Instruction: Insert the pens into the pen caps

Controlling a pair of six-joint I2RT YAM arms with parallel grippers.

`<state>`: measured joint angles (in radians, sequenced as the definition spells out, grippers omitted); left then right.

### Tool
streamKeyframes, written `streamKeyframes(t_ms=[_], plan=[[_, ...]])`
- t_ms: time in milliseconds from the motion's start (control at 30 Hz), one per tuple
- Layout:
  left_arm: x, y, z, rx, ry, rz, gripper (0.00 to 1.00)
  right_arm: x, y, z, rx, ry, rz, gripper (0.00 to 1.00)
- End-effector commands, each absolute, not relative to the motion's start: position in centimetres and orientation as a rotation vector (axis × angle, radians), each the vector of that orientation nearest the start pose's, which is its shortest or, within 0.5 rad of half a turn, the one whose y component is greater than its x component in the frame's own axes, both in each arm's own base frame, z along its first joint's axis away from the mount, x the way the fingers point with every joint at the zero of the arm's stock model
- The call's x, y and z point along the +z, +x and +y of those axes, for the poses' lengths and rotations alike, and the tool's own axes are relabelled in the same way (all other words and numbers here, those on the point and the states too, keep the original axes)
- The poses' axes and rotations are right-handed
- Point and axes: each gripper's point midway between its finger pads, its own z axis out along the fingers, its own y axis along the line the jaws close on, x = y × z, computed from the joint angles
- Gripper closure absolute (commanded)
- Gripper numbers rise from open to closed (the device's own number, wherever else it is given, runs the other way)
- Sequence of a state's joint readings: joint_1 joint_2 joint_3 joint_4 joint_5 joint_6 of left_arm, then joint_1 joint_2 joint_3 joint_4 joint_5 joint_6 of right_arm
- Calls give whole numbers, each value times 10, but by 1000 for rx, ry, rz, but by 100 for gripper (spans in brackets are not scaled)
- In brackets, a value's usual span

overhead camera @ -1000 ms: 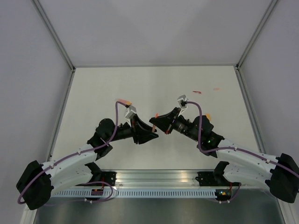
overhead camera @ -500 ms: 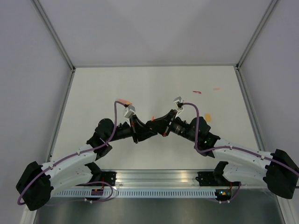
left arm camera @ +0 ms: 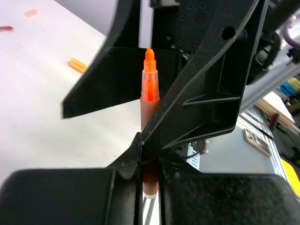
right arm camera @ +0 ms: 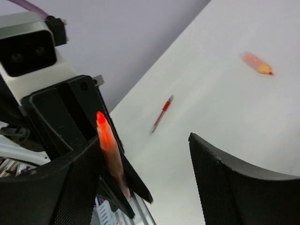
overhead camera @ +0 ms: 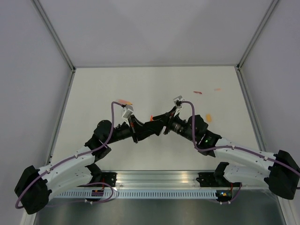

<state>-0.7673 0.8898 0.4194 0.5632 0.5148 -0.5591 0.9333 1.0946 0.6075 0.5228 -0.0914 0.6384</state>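
Note:
An orange pen (left arm camera: 149, 89) stands tip up between the jaws of my left gripper (left arm camera: 150, 140), which is shut on its lower end. In the top view the pen (overhead camera: 151, 118) pokes up where my left gripper (overhead camera: 146, 128) and right gripper (overhead camera: 160, 125) meet over the table's middle. My right gripper (right arm camera: 143, 145) is open, its fingers either side of the pen (right arm camera: 109, 140), which lies against its left finger. An orange pen cap (overhead camera: 208, 118) lies on the table to the right, also in the left wrist view (left arm camera: 78, 65). A red pen (right arm camera: 161, 112) lies further off.
A thin red piece (overhead camera: 198, 93) and a pink piece (overhead camera: 217, 89) lie at the far right of the white table. A pink-orange piece (overhead camera: 124, 101) lies by the left wrist. Grey walls close the table's sides, and a metal rail (overhead camera: 159, 180) runs along the near edge.
The two grippers have come together. My left gripper shut on the orange pen and my right gripper, which held it before, has opened.

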Motion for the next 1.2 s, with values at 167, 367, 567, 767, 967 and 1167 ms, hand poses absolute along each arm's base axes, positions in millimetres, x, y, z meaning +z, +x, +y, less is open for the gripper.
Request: streamKeyframes(t_ms=[167, 367, 567, 767, 967, 1167], plan=[[257, 194, -277, -1216, 412, 1563, 98, 250, 245, 233, 668, 28, 1825, 18], [256, 197, -273, -1200, 377, 1567, 98, 255, 269, 139, 259, 287, 1782, 18], [256, 207, -256, -1111, 296, 1554, 98, 305, 358, 81, -147, 90, 1755, 12], [258, 205, -247, -1112, 245, 1540, 98, 296, 443, 29, -284, -187, 1812, 14], [257, 208, -242, -1098, 205, 1547, 98, 273, 498, -45, -407, -162, 1921, 13], [259, 199, -247, -1186, 185, 1555, 98, 216, 531, -50, -248, -471, 2055, 14]])
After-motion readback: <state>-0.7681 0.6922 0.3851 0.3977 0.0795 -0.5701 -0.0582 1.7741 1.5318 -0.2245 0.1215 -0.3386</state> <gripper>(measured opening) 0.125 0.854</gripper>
